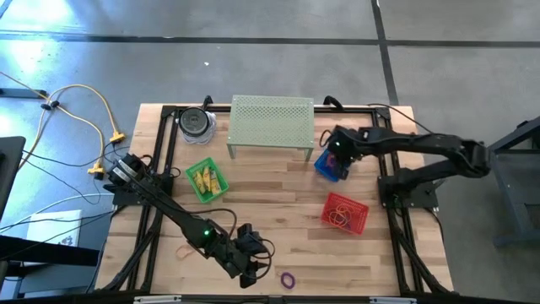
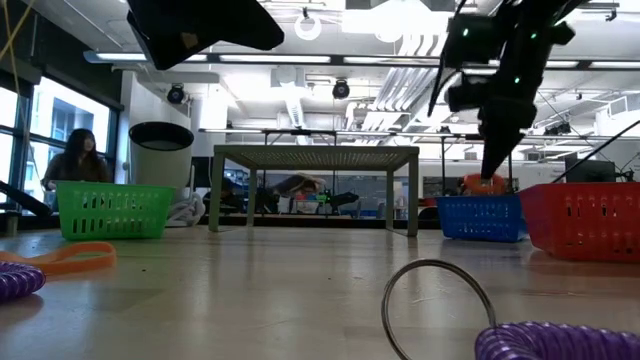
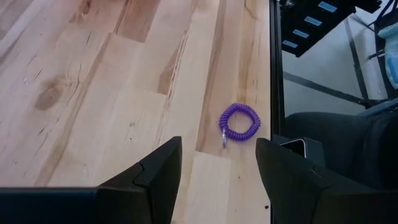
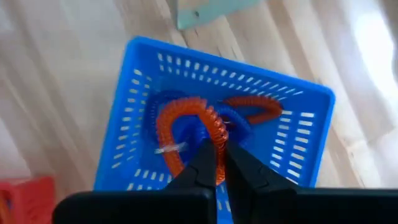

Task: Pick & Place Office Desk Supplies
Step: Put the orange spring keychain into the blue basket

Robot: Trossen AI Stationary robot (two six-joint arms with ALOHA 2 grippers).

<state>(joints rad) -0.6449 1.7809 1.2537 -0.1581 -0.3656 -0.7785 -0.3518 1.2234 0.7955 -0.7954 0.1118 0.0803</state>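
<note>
The left claw [image 3: 217, 180] hangs low over the near edge of the wooden counter [image 1: 278, 211], its two dark fingers spread apart with nothing between them. Just ahead of its fingertips lies a purple coil band [image 3: 239, 122] with a small metal ring, flat on the counter close to the edge. An orange band loop [image 1: 185, 251] lies on the counter off to the side of this claw, apart from it.

The right claw [image 4: 217, 158] is over the blue basket [image 4: 143, 81], fingers pinched together on an orange coil band [image 4: 186, 121] that droops below them into the basket, over blue coils [image 4: 239, 130] lying inside. Beside this claw stands the pale green perforated stand [image 1: 272, 121]; the red basket [image 1: 358, 221], holding orange-tan loops, sits nearer the counter's front. The green basket [image 1: 196, 187] with yellow oblong pieces [image 1: 208, 178] and the dark-lidded jar [image 1: 196, 123] are well apart from it.

No brand, label or writing can be read anywhere.
</note>
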